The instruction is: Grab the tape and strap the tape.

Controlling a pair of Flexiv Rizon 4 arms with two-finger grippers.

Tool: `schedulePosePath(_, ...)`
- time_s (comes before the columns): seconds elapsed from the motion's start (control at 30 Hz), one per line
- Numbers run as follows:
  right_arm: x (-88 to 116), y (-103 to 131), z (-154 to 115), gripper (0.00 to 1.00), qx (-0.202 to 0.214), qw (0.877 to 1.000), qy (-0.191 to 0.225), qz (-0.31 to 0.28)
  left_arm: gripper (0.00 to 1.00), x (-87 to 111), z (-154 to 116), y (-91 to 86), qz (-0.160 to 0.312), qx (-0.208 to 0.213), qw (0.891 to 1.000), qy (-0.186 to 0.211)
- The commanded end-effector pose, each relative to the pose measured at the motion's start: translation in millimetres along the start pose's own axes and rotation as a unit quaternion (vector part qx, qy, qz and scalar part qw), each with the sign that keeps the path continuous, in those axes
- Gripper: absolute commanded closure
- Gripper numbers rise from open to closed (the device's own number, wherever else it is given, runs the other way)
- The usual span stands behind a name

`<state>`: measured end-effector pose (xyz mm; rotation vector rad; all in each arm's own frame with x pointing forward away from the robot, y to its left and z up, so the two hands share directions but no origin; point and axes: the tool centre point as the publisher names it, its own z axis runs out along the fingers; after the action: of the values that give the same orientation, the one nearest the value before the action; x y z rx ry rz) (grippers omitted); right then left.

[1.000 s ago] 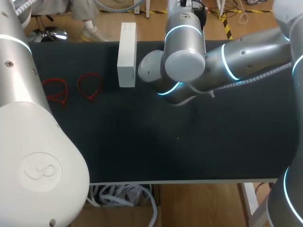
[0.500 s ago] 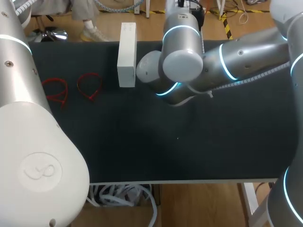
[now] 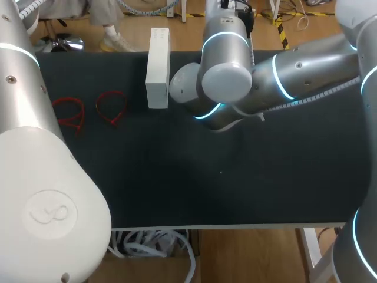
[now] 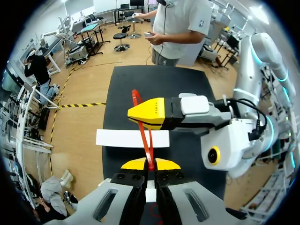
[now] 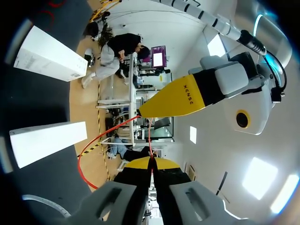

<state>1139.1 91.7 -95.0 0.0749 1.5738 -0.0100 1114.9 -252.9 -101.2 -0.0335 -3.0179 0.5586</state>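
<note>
The left tool [image 4: 150, 164] is pressed together on the red tape [image 4: 145, 140], and the right tool [image 5: 150, 165] pinches the same tape further along. It hangs above the counter [image 3: 235, 188] near the white box [image 3: 158, 68] (a two-ended hold, likely so the strap can be bent and closed). From overhead both tools and the tape are out of frame, and I cannot tell whether its ends meet.

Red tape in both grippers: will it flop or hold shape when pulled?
Likely springy, not limp: the red tape rises straight from the left gripper and bows in a smooth arc beside the right gripper. Probably light, being so thin.
</note>
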Motion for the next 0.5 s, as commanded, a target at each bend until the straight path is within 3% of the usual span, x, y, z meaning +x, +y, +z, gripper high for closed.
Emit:
schedulePosePath(0.03,-4.2,0.7,-1.2,1.0,-0.001,1.0,0.004,-0.001,1.0,-1.0,-1.1,-1.4,0.0,-0.002,1.0,0.002)
schedulePosePath(0.5,-5.0,2.0,-5.7,1.0,-0.006,1.0,0.003,0.001,1.0,-1.0,-1.1,-1.4,0.0,-0.002,1.0,0.002)
